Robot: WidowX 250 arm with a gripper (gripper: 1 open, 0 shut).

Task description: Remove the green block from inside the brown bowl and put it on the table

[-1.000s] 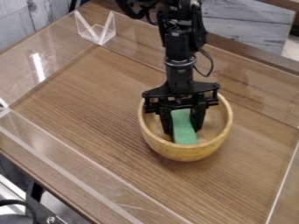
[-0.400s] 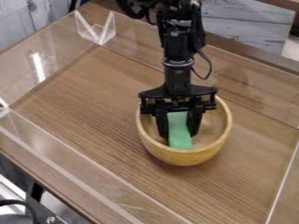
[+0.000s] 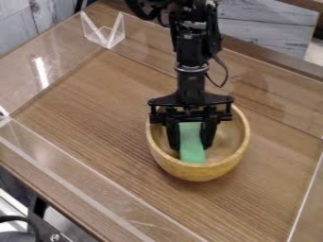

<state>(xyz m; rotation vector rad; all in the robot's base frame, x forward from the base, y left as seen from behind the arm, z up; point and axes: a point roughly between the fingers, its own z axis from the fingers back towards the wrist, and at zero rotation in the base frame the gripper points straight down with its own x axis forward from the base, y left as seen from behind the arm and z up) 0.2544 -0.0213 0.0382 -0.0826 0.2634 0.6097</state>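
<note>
The hand [image 3: 191,121] is reaching down into the brown bowl [image 3: 198,166], its fingers closing tight on the upper end of the green block [image 3: 194,146]. The block is tilting, its lower end sitting just below the hand against the bowl's floor, still inside the bowl. The bowl is resting on the table [image 3: 89,99], which is spreading out around the hand.

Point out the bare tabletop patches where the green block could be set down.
Widest free patch: the brown wood-grain table left of the round light-brown wooden bowl, out to the clear plastic wall. A narrower strip lies right of the bowl. It is crowded inside the bowl, where the black hand grips the flat bright green block.
</note>
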